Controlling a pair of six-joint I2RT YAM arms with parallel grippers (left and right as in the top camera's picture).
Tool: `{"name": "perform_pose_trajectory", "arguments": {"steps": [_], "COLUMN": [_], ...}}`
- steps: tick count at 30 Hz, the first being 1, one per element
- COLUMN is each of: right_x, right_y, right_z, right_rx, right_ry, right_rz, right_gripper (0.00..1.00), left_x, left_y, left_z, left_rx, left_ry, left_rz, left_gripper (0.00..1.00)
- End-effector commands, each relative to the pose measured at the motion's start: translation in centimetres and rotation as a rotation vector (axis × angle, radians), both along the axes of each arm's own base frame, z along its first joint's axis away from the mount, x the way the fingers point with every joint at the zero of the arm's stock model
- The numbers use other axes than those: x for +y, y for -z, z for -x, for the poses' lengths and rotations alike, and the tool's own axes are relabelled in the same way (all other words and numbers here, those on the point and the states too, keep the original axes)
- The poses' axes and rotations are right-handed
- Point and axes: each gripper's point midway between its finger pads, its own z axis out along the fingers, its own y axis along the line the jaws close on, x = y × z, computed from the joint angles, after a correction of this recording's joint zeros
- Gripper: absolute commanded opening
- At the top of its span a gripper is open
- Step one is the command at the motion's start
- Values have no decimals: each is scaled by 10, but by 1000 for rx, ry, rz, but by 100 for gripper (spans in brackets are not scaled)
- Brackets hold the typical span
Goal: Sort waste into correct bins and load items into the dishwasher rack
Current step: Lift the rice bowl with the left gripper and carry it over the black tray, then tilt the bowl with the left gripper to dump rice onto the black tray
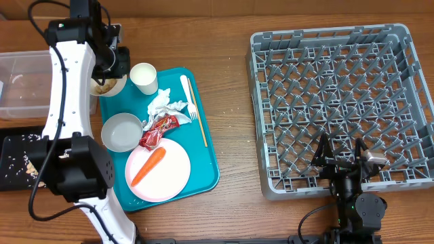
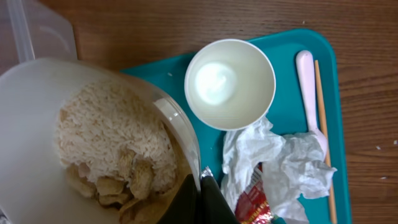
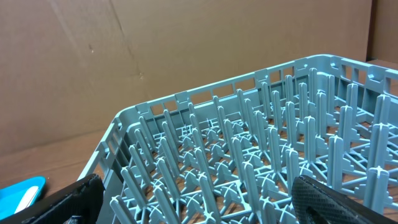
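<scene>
My left gripper [image 2: 200, 196] is shut on the rim of a white bowl [image 2: 37, 124] that holds rice and nut scraps [image 2: 112, 149]. This bowl [image 1: 108, 86] is in the air above the far left corner of the teal tray [image 1: 203, 169], under my left gripper [image 1: 114, 74]. On that tray are a white cup [image 1: 144, 76], crumpled napkins [image 1: 163, 104], a red wrapper [image 1: 157, 129], a white fork [image 1: 188, 95], an empty white bowl [image 1: 122, 131] and a pink plate [image 1: 169, 176] with a carrot [image 1: 148, 166] on it. My right gripper [image 1: 342, 152] is open over the front of the grey rack [image 1: 339, 81], nothing between its fingers.
A clear tub [image 1: 24, 85] stands at the left edge. In front of it lies a black tray [image 1: 17, 146] with pale scraps in it. A wooden chopstick [image 1: 199, 115] lies beside the fork. My left arm crosses the tray's left side. A brown wall backs the rack [image 3: 249, 162].
</scene>
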Motion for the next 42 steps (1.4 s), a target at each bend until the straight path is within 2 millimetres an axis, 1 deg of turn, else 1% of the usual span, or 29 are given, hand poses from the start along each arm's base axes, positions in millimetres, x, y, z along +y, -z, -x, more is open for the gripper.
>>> {"name": "perform_pose_trajectory", "arguments": {"steps": [1,4,5,7,10,12,18,20,23,25,29,31,36,38,42], "right_x": [0,0,0,0,0,0,0,0,0,0,0,0,0,0,0], "right_y": [2,2,2,2,2,2,2,2,2,2,2,2,2,2,2], "right_z": [0,0,0,0,0,0,0,0,0,0,0,0,0,0,0], "right_rx": [-5,-5,-5,-5,-5,-5,-5,-5,-5,-5,-5,-5,-5,-5,-5], "right_ry": [5,5,4,5,5,4,5,4,4,4,5,5,5,5,5], "right_rz": [2,2,2,2,2,2,2,2,2,2,2,2,2,2,2], "right_gripper": [100,100,100,100,100,100,100,100,100,100,100,100,100,100,100], "left_x": [10,20,29,45,66,77,98,109,129,139,154,162,173,175,173], "left_y": [-56,-77,-82,-87,-86,-83,-80,-71,-52,-42,-24,-10,24,30,24], "left_z": [11,24,30,39,55,63,79,85,94,99,108,115,128,129,126], "left_rx": [-119,-157,-165,-164,-136,-124,-179,-188,-191,-206,-237,-231,-216,-240,-355], "left_ry": [-109,-138,-161,-205,-271,-311,-317,-342,-407,-440,-497,-534,-635,-651,-626], "left_rz": [58,106,104,110,165,240,497,547,588,624,694,700,734,769,903], "left_gripper": [4,4,4,4,4,4,4,4,4,4,4,4,4,4,4]}}
